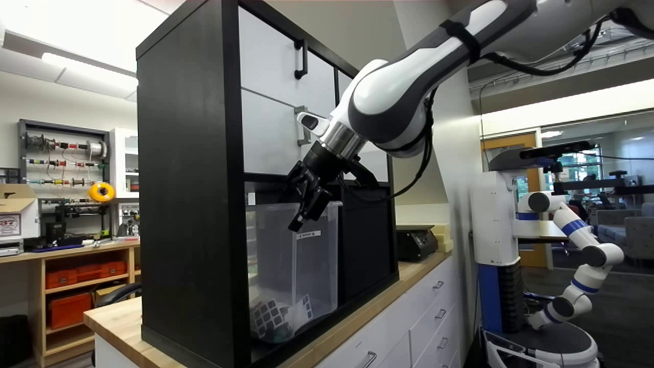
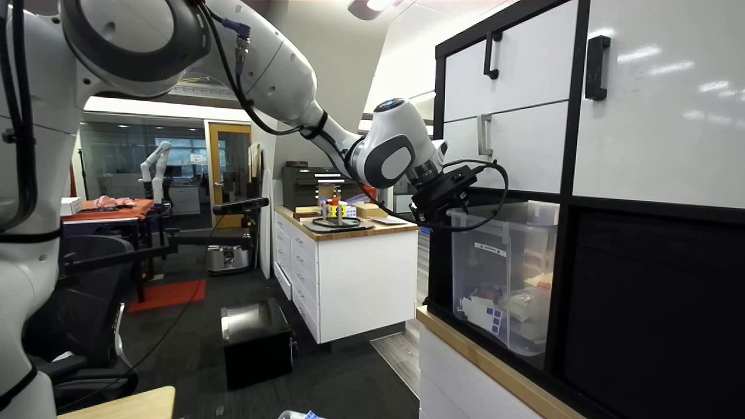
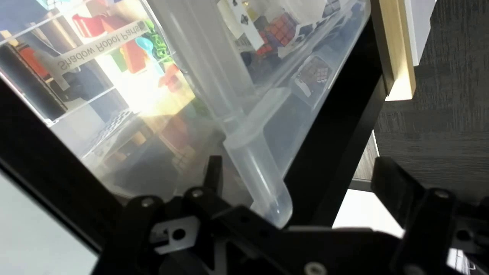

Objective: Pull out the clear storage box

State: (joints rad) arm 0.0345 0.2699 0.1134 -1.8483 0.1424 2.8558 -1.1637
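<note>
The clear storage box (image 1: 318, 266) stands in the lower shelf compartment of a black cabinet, with small objects inside. It also shows in an exterior view (image 2: 478, 267) and in the wrist view (image 3: 259, 172), where its frosted rim runs down between the fingers. My gripper (image 1: 301, 204) is at the top front rim of the box, tilted downward. In the wrist view my gripper (image 3: 300, 176) is open; one finger is on the box-interior side of the rim and the other is out in front. I cannot tell whether either finger touches the rim. In an exterior view the fingertips of the gripper (image 2: 437, 201) are partly hidden.
The black cabinet (image 1: 186, 179) frames the box closely. White drawers (image 1: 271, 122) with handles sit right above it. A dark compartment (image 1: 365, 240) is beside it. A wooden counter edge (image 1: 352, 317) runs in front. A cable (image 2: 503, 192) loops by the gripper.
</note>
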